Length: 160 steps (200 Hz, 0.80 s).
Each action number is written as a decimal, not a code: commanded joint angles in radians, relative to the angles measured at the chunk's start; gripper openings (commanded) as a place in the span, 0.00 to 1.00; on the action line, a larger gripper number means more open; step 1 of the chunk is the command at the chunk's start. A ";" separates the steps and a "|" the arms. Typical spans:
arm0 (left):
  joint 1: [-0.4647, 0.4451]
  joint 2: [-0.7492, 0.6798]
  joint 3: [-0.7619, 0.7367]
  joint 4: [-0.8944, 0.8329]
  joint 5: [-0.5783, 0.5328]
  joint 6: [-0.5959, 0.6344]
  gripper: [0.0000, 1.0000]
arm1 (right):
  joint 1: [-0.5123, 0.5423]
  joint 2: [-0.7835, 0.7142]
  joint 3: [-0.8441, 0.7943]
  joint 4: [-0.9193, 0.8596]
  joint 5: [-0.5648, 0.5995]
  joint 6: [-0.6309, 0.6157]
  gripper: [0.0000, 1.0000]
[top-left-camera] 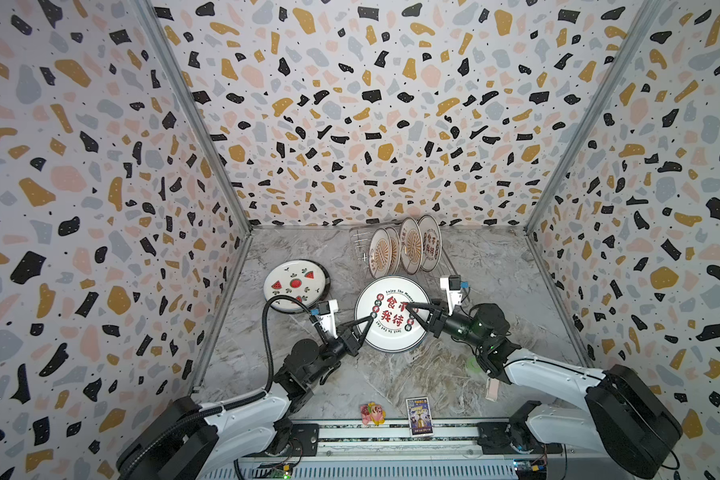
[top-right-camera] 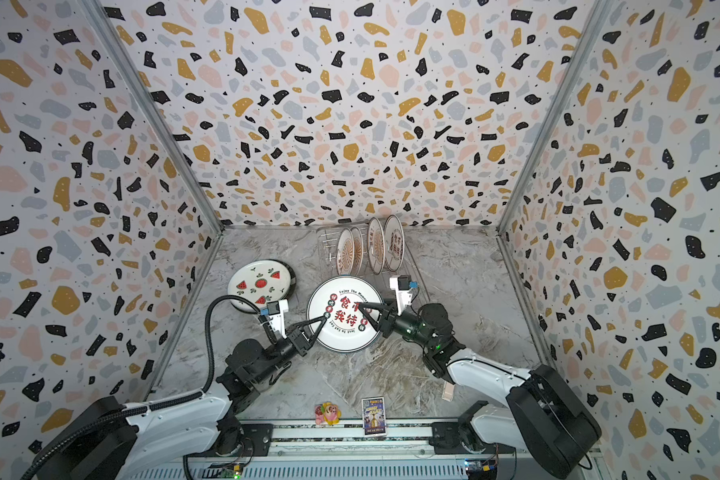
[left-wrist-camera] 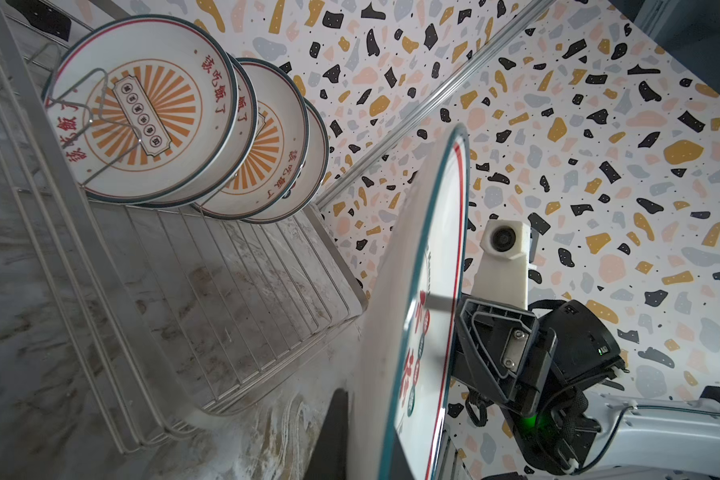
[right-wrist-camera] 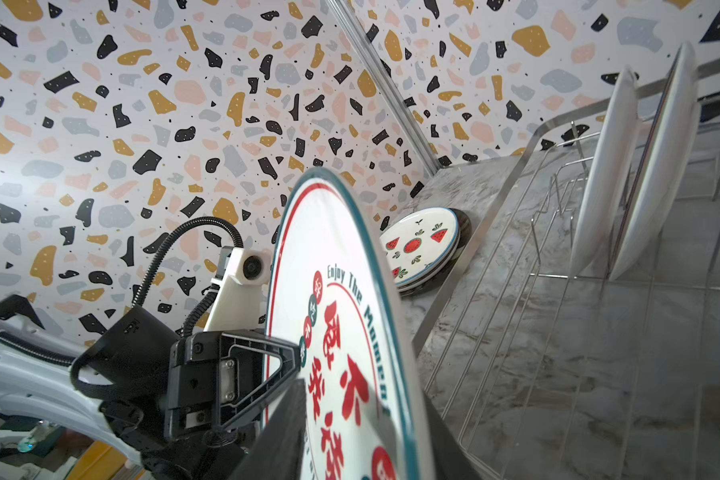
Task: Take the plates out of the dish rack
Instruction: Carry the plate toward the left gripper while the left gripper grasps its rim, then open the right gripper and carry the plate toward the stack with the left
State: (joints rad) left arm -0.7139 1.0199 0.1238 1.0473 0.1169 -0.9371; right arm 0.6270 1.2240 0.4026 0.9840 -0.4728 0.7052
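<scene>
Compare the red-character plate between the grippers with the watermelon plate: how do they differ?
Print: the red-character plate bears red characters and "Enjoy The Moment"; the watermelon plate bears watermelon slices. State: the red-character plate is gripped at its rim by the left gripper, with the right gripper at the opposite rim; the watermelon plate lies untouched atop a stack. Both are round, white-faced and out of the dish rack.

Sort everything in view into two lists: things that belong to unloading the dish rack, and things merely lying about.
Belongs to the job: red-character plate; left gripper, shut on its rim; right gripper; four upright plates; dish rack; watermelon plate stack.
Lying about: small toy; picture card.
</scene>
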 commanded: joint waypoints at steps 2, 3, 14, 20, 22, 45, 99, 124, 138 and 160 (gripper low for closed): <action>-0.001 -0.040 -0.006 0.077 -0.027 -0.020 0.00 | 0.006 -0.022 0.009 0.010 0.054 -0.040 0.48; -0.001 -0.041 -0.006 0.076 -0.028 -0.020 0.00 | 0.006 -0.021 0.009 0.009 0.056 -0.041 0.48; -0.001 -0.061 -0.010 0.064 -0.039 -0.020 0.00 | 0.008 -0.030 0.004 -0.012 0.086 -0.051 0.52; -0.001 -0.075 -0.013 0.054 -0.049 -0.019 0.00 | 0.010 -0.036 0.002 -0.026 0.110 -0.057 0.54; -0.001 -0.080 -0.013 0.050 -0.054 -0.018 0.00 | 0.010 -0.038 0.000 -0.029 0.112 -0.060 0.55; -0.001 -0.134 -0.015 -0.014 -0.092 -0.001 0.00 | 0.022 -0.077 -0.009 -0.094 0.217 -0.088 0.67; -0.001 -0.237 -0.019 -0.111 -0.149 0.020 0.00 | 0.070 -0.175 -0.024 -0.205 0.405 -0.150 0.76; 0.001 -0.261 -0.021 -0.147 -0.185 0.023 0.00 | 0.087 -0.209 -0.036 -0.225 0.463 -0.157 0.76; 0.002 -0.285 -0.025 -0.172 -0.217 0.027 0.00 | 0.096 -0.230 -0.050 -0.221 0.489 -0.159 0.79; 0.016 -0.330 -0.023 -0.219 -0.262 0.026 0.00 | 0.107 -0.258 -0.072 -0.193 0.504 -0.166 0.87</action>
State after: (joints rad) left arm -0.7120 0.7418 0.0998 0.8013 -0.0769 -0.9272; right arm 0.7204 1.0042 0.3496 0.7769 -0.0265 0.5648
